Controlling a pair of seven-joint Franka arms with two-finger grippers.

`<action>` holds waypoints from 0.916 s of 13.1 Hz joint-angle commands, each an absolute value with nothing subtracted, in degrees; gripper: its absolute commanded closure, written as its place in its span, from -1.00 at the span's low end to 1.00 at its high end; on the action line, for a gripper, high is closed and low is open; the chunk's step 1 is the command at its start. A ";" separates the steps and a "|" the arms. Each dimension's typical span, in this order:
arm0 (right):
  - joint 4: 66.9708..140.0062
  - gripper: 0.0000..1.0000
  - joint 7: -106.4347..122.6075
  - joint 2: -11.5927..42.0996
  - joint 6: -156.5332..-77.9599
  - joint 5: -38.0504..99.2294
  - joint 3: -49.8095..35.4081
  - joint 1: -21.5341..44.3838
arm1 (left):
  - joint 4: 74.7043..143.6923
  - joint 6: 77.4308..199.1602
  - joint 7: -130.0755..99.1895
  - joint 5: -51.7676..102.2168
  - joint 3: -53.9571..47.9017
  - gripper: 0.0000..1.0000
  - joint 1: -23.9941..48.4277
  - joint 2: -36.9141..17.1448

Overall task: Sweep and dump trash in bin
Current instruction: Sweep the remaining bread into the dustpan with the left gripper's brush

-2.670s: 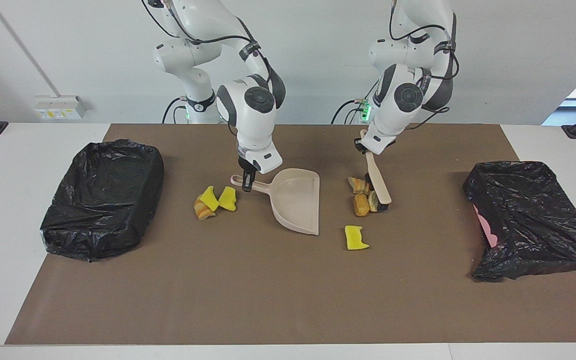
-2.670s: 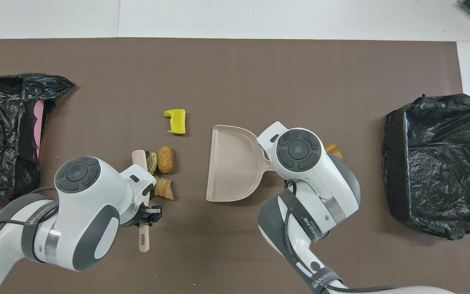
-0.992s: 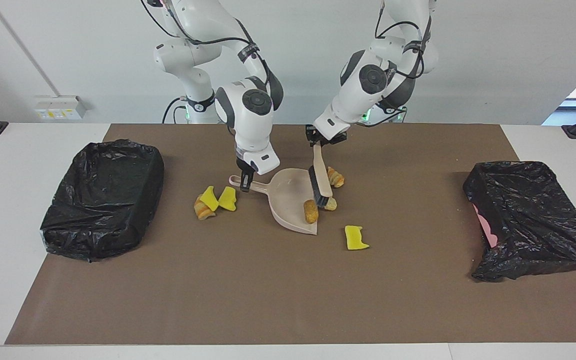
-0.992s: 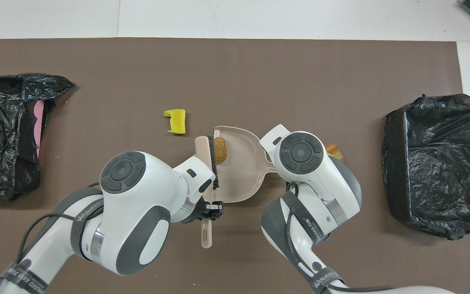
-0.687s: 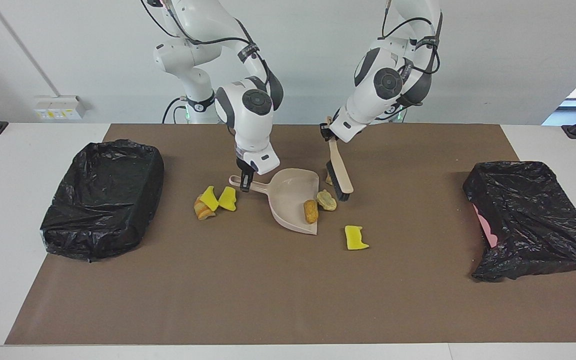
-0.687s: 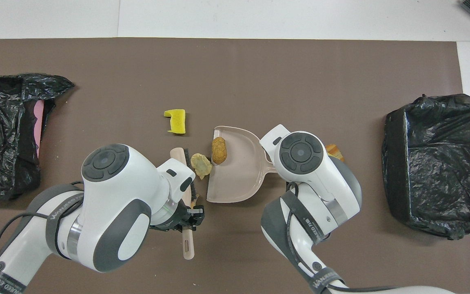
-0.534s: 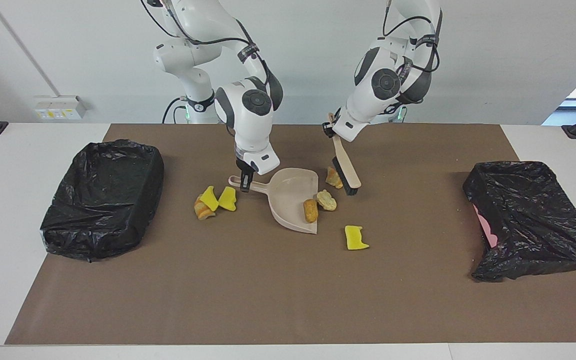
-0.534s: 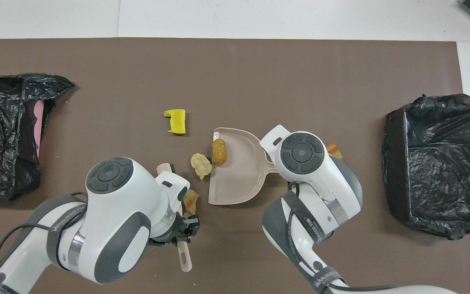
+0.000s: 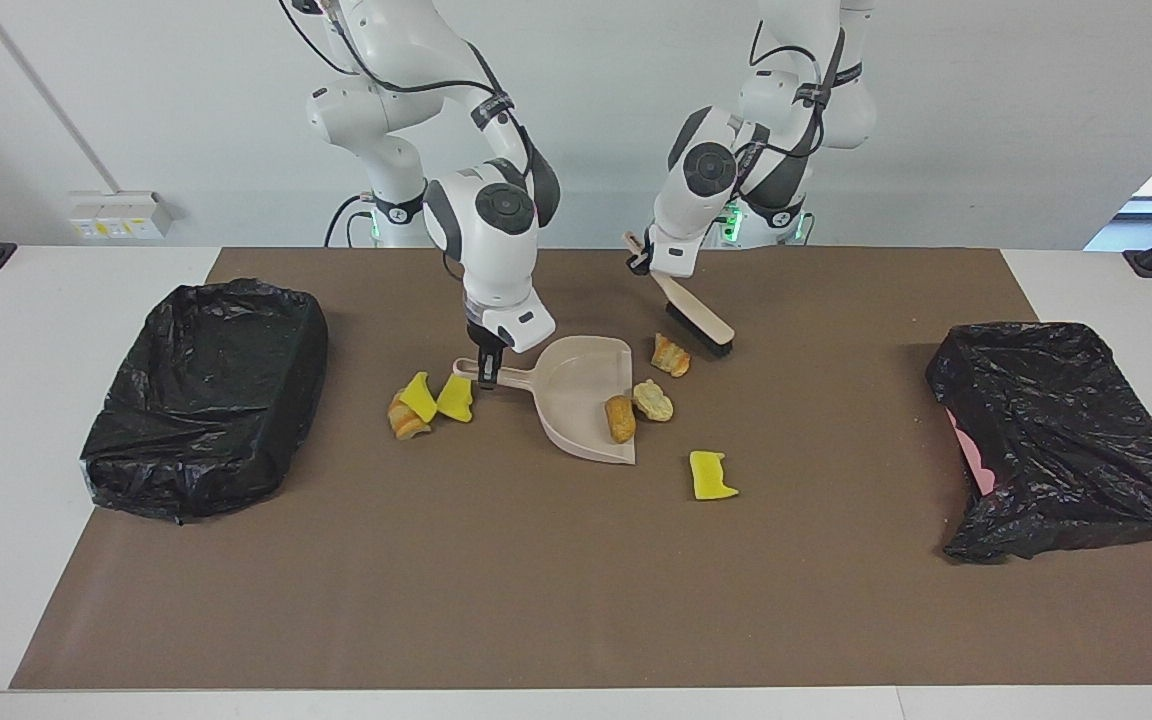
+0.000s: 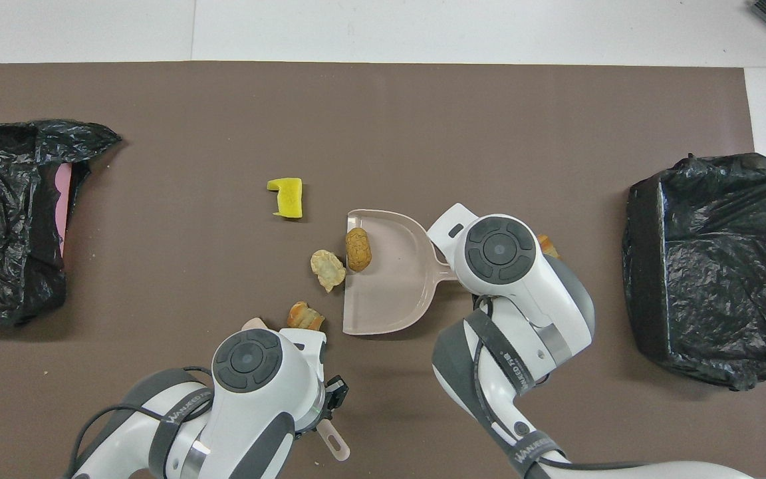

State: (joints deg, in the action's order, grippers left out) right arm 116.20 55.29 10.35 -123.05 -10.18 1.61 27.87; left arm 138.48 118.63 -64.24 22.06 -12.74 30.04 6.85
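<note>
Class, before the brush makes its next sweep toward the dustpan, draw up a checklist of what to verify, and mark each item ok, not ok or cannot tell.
1. Left gripper shut on the brush: ok.
2. Right gripper shut on the dustpan handle: ok.
3. Dustpan mouth faces the loose scraps: ok.
4. Brown roll inside the dustpan: ok.
5. Pale chunk and orange-brown chunk in the pan: not ok, both lie on the mat beside its mouth.
6. Brush bristles down on the mat: cannot tell.
</note>
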 commanded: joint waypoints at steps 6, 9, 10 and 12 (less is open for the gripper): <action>117.86 1.00 56.08 9.49 -124.45 -11.51 1.32 27.25 | 131.94 124.62 -54.33 23.91 -11.69 1.00 28.57 -1.22; 117.86 1.00 56.07 9.58 -124.45 -11.51 1.32 27.25 | 128.76 124.01 -46.62 23.47 -11.78 1.00 27.68 -3.16; 117.86 1.00 55.99 9.49 -124.45 -11.51 1.32 27.25 | 128.76 124.01 -42.32 23.55 -11.78 1.00 28.03 -3.08; 117.86 1.00 55.99 9.49 -124.45 -11.51 1.32 27.25 | 128.76 125.15 -33.18 23.55 -11.95 1.00 28.47 -3.08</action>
